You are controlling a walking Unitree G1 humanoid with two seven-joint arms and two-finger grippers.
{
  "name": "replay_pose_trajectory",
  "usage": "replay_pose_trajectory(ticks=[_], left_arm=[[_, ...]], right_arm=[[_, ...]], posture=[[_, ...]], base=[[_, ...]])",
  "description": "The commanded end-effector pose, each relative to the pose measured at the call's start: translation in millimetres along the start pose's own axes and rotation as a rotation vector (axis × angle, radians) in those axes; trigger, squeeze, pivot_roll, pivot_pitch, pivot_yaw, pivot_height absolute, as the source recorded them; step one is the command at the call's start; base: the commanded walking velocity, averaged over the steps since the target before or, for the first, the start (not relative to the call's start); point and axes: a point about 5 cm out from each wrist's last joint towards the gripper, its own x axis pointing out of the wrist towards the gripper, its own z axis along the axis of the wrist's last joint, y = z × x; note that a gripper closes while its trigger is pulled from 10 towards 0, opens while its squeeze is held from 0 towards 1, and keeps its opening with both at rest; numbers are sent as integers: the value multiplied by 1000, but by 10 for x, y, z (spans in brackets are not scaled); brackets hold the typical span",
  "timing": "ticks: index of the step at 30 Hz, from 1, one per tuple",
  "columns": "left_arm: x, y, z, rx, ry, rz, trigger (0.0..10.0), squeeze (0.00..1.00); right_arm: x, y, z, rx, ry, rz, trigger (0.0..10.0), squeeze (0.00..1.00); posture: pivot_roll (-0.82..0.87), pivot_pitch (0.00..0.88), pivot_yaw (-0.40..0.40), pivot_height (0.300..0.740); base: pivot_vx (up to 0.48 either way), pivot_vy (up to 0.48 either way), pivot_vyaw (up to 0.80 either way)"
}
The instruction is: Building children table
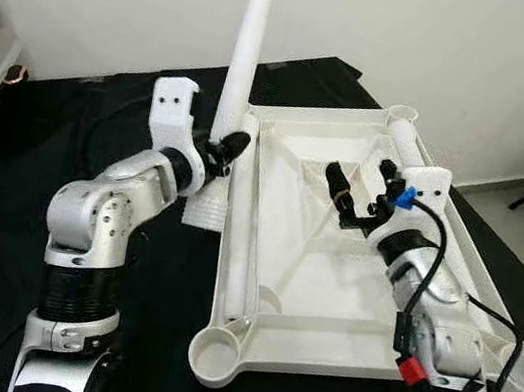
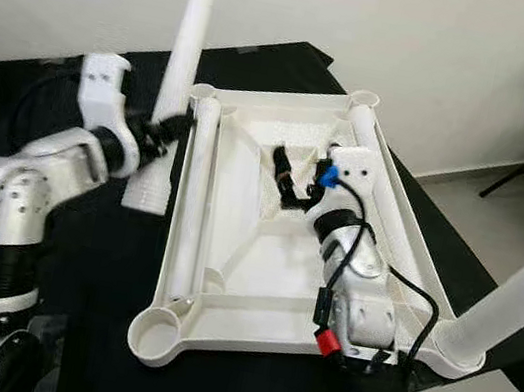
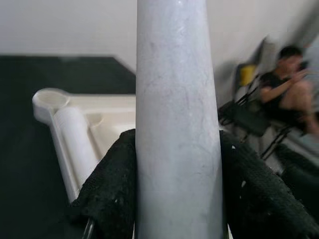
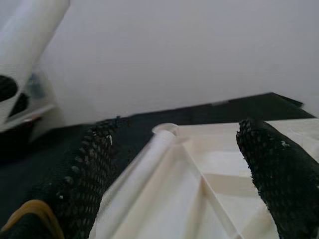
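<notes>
The white table leg [image 1: 242, 61] stands upright at upper centre, just left of the upturned tabletop [image 1: 457, 241]; the left gripper [image 1: 227, 149] is clamped on its lower part; the right gripper [image 1: 360, 188] hangs spread over the tabletop; the leg looks light, stiff, smooth, likely slippery; hold low; no writing readable.

no text, label, brand, number or sign can be read anywhere in these views; the white plastic surfaces carry no markings that can be made out.
</notes>
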Motion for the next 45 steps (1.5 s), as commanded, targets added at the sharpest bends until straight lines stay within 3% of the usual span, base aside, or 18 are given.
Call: replay_pose_trajectory(ticks=[1, 2, 3, 4, 7, 15, 16, 17, 18, 22, 30, 35, 39, 42, 45], left_arm=[[-70, 2, 63, 2, -47, -60, 10000, 0], [-130, 9, 71, 34, -58, -131, 10000, 0], [-168, 15, 68, 58, -59, -173, 10000, 0], [-236, 34, 50, 90, -58, -240, 10000, 0], [-357, 88, 13, 150, -57, -337, 10000, 0], [-450, 77, -8, 202, -45, -449, 10000, 0], [-482, 33, -17, 208, -37, -498, 10000, 0], [-504, 2, -25, 212, -31, -533, 10000, 0], [-542, -43, -48, 221, -10, -585, 10000, 0], [-608, -89, -124, 249, 38, -675, 10000, 0], [-632, -264, -319, 242, 95, -781, 10000, 0], [-635, -302, -353, 232, 95, -797, 10000, 0], [-602, -275, -305, 243, 56, -757, 10000, 0], [-568, -200, -109, 228, -53, -682, 10000, 0], [-565, -178, -44, 214, -88, -663, 10000, 0]], right_arm=[[-27, 52, 58, 49, -31, 92, 10000, 0], [-87, 51, 133, 102, -51, 192, 10000, 400], [-129, 50, 184, 136, -66, 256, 10000, 400], [-215, 37, 242, 164, -68, 363, 10000, 1000], [-363, 6, 342, 194, -55, 533, 10000, 1000], [-424, -81, 421, 178, 5, 632, 10000, 1000], [-426, -86, 441, 176, 25, 670, 10000, 341], [-427, -91, 455, 175, 40, 696, 10000, 341], [-408, -100, 485, 169, 47, 724, 10000, 0], [-365, -86, 577, 191, 40, 806, 10000, 0], [-189, 272, 519, 231, 39, 991, 10000, 0], [-138, 377, 466, 243, 46, 1037, 10000, 0], [-135, 372, 375, 212, 83, 1000, 10000, 0], [-213, 316, 245, 189, 139, 936, 10000, 0], [-257, 302, 198, 180, 167, 921, 10000, 0]], posture=[[-36, 104, 77, 740], [-35, 105, 77, 740], [-35, 105, 77, 740], [-37, 105, 76, 740], [-40, 106, 74, 740], [-38, 106, 58, 740], [-37, 105, 57, 740], [-37, 105, 56, 740], [-38, 104, 52, 740], [-38, 104, 52, 740], [-26, 101, 45, 740], [-26, 101, 45, 740], [-24, 98, 41, 740], [-26, 101, 44, 740], [-26, 101, 44, 740]], base=[[0, 0, 0], [0, 0, 0], [0, 0, 0], [0, 0, 0], [0, 0, 0], [0, 0, 0], [0, 0, 0], [0, 0, 0], [0, 0, 0], [0, 0, 0], [0, 0, 0], [0, 0, 0], [0, 0, 0], [0, 0, 0], [0, 0, 0]])
